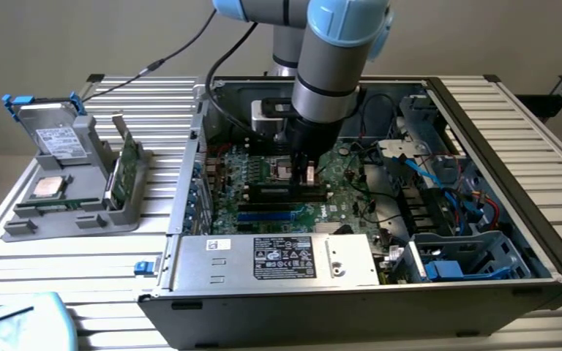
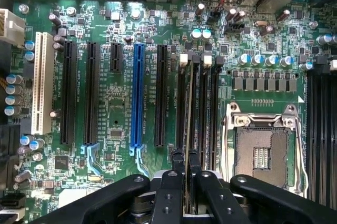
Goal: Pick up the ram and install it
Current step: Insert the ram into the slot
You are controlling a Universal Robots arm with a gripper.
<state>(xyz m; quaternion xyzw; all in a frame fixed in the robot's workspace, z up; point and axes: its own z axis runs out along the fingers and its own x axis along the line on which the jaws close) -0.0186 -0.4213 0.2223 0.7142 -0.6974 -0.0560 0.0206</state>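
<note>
The ram [image 2: 188, 109] is judged light, stiff and fragile, and is pinched by its flat faces in the nearly closed gripper [image 2: 185, 156].

Everything's being carried by a slatted metal table [image 1: 96, 267]: the open PC case [image 1: 359, 314] is being supported right beneath the gripper [image 1: 306, 174], while a grey parts stand [image 1: 42, 219] is being held well off to the exterior view's left of it.
</note>
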